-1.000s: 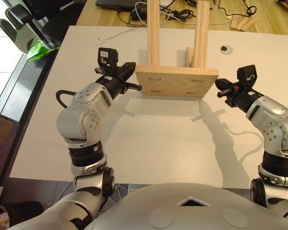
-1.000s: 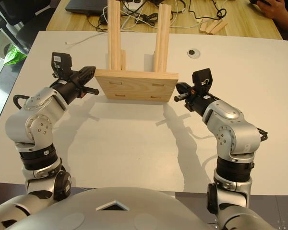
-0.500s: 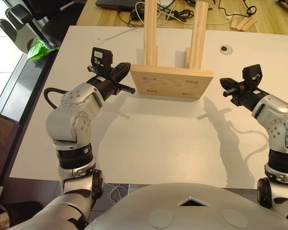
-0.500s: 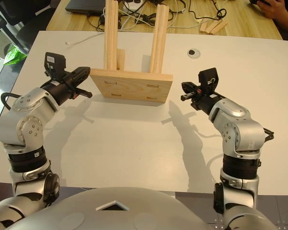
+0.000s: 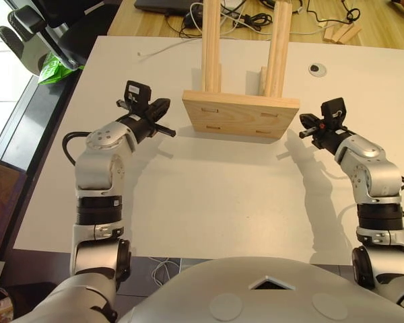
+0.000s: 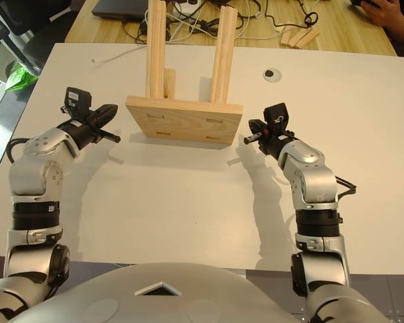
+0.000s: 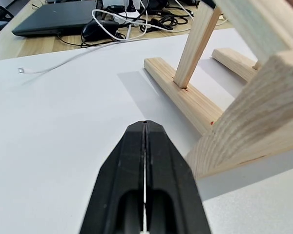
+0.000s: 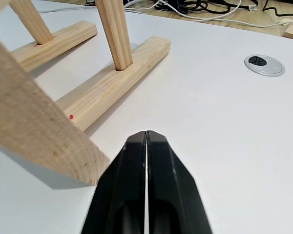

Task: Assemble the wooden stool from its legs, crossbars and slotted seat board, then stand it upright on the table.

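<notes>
**Stool on its side, both pincers shut and empty**

Stool (image 5: 241, 116) lies on its side on the white table (image 5: 215, 202). We see its seat board (image 6: 184, 121) standing on edge with the slotted face toward us. The legs (image 5: 211, 40) run away from the board toward the far side of the table. In the left wrist view the lowest leg (image 7: 183, 95) rests flat on the table, and a crossbar (image 7: 198, 44) rises from it.

Our left gripper (image 5: 170, 132) is just beside the board's left edge and does not touch it. Its fingers (image 7: 158, 161) are pressed together on nothing. Our right gripper (image 5: 303, 133) is just beside the board's right edge, also apart from it. Its fingers (image 8: 161, 170) are likewise pressed together and empty.

Beyond the board and to its right, a round grommet (image 5: 316, 68) sits in the table. Farther back, on the wooden desk behind the stool, we see loose wooden pieces (image 5: 340, 32), cables (image 6: 188, 13) and a laptop (image 7: 58, 14).
</notes>
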Available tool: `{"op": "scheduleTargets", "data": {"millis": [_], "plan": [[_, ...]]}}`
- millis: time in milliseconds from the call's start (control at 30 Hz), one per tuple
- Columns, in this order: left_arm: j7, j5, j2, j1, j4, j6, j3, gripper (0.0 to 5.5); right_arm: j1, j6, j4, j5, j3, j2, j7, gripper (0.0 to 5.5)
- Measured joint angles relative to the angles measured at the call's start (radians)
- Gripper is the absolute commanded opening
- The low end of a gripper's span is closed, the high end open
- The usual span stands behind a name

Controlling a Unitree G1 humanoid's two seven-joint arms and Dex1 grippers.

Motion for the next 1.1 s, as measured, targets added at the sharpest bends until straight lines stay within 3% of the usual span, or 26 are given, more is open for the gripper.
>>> {"op": "scheduleTargets", "data": {"millis": [400,1100], "plan": [[-0.018,0.042,-0.093,-0.068,0.212,-0.104,-0.093,0.00,-0.055,-0.135,0.235,-0.061,0.035,0.084,-0.001,0.05],[0.009,0.119,-0.152,-0.146,0.424,-0.200,-0.105,0.00,-0.126,-0.257,0.439,-0.117,0.053,0.159,-0.026,0.05]]}}
